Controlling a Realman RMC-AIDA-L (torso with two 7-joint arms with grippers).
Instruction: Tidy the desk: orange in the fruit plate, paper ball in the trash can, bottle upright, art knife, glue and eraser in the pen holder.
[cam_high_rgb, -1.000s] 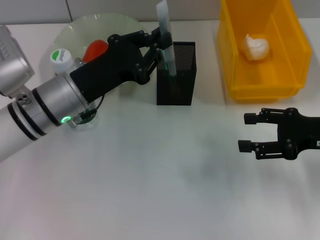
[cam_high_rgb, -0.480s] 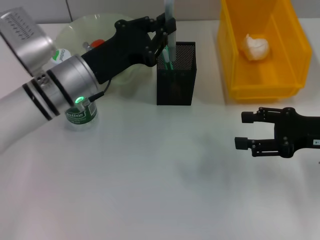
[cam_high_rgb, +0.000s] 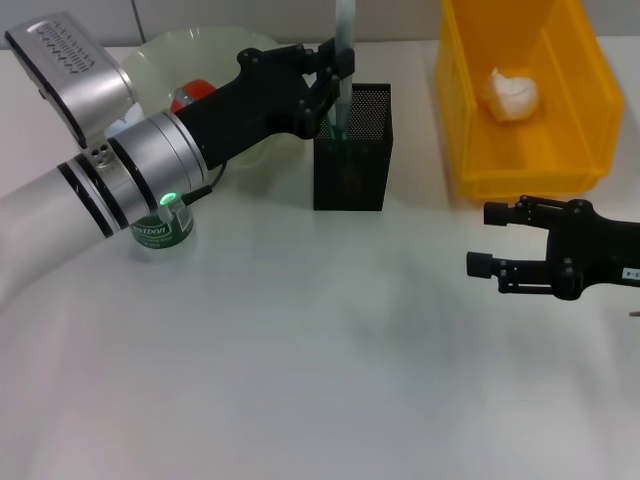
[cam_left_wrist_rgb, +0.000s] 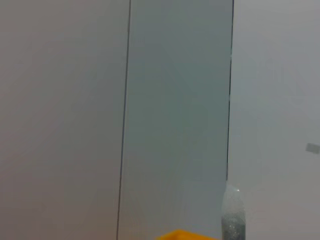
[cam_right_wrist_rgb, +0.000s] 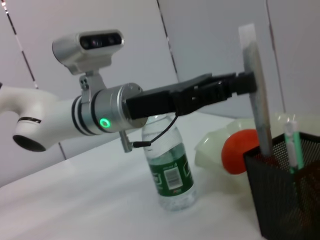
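Note:
My left gripper (cam_high_rgb: 335, 72) is shut on the grey glue (cam_high_rgb: 344, 35), holding it upright with its lower end inside the black mesh pen holder (cam_high_rgb: 352, 165). The right wrist view shows the same grip on the glue (cam_right_wrist_rgb: 256, 85), and the green art knife (cam_right_wrist_rgb: 294, 144) standing in the pen holder (cam_right_wrist_rgb: 285, 200). The orange (cam_high_rgb: 191, 96) lies in the pale green fruit plate (cam_high_rgb: 165, 52). Half hidden behind my left arm, the bottle (cam_high_rgb: 160, 226) stands upright. The paper ball (cam_high_rgb: 512, 92) rests in the yellow trash can (cam_high_rgb: 470, 130). My right gripper (cam_high_rgb: 486, 239) hovers open over the desk (cam_high_rgb: 300, 350). The eraser is out of view.
The left wrist view shows a pale wall, the glue's clear tip (cam_left_wrist_rgb: 233, 215) and a corner of the yellow trash can (cam_left_wrist_rgb: 187, 234). The trash can stands a little to the right of the pen holder, beyond my right gripper.
My left gripper has turned the glue from tilted to upright over the pen holder. My right gripper has drifted slightly toward the trash can, still open.

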